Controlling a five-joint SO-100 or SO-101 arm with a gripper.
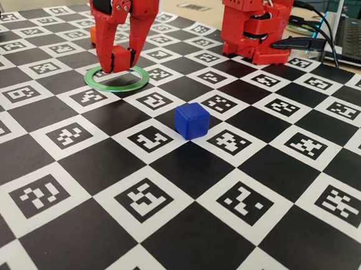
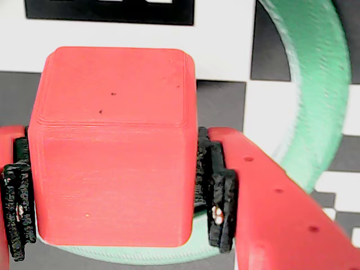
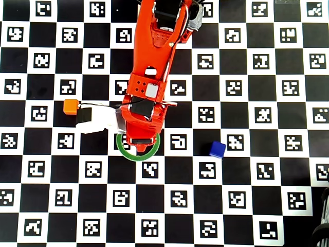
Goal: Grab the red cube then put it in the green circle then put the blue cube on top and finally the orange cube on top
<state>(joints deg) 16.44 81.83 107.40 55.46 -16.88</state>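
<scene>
I have the end effector [image 1: 119, 60] clamped on the red cube [image 1: 122, 59], and I am in the first step of the task: carrying that cube into the green circle [image 1: 117, 79]. In the wrist view the red cube [image 2: 112, 146] fills most of the picture, with a black pad [image 2: 216, 194] pressed against each side face, so I judge the grip firm and square. Behind it the green circle [image 2: 315, 95] curves round the right and passes under the cube's lower edge, which tells me the cube sits over the ring's open centre or close to it.

From the fixed view the cube hangs just above the ring, low over the counter [image 1: 182, 191]; I cannot tell whether its bottom face already touches the board. In the overhead view the arm covers the cube, and only the lower arc of the green circle [image 3: 138, 156] shows beneath the wrist.

The next move, as I read it, calls for a short straight descent until the cube rests flat inside the ring, then opening the fingers and lifting straight up so the cube is not dragged onto the rim.

The blue cube [image 1: 191, 120] stands free on a black square, well to the right of the ring in the fixed view, and is the next thing to fetch. The orange cube [image 3: 70, 106] sits to the left of the arm in the overhead view, beside the white camera housing [image 3: 97, 119].
</scene>
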